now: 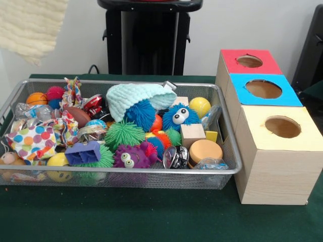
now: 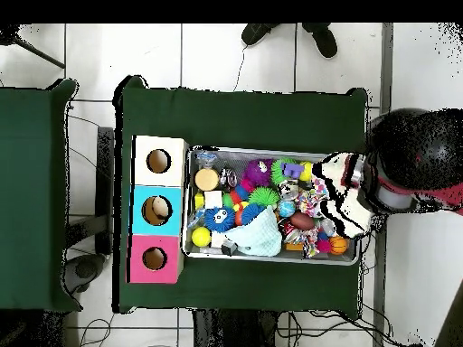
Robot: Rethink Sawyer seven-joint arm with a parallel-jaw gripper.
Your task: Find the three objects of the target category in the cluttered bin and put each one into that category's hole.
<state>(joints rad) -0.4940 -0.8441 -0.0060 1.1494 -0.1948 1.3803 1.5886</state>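
Observation:
A wire bin (image 1: 126, 171) (image 2: 271, 150) is packed with toys. Among them are a mint knitted hat (image 1: 136, 98) (image 2: 258, 237), a blue furry ball with eyes (image 1: 179, 117), a purple spiky toy (image 1: 130, 157), a wooden cube (image 1: 192, 133) and a polka-dot cloth (image 1: 33, 141). A cream knitted cloth (image 1: 30, 25) (image 2: 344, 194) hangs in the air over one end of the bin, its top cut off by the picture. The arm's end (image 2: 371, 176) is right beside that cloth in the overhead view. The gripper itself is hidden.
Three boxes with round holes stand in a row by the bin's other end: red-topped (image 1: 251, 61) (image 2: 154, 258), blue-topped (image 1: 263, 89) (image 2: 155, 211) and cream-topped (image 1: 282, 127) (image 2: 158, 161). A person's shoes (image 2: 289, 36) show beyond the table's edge.

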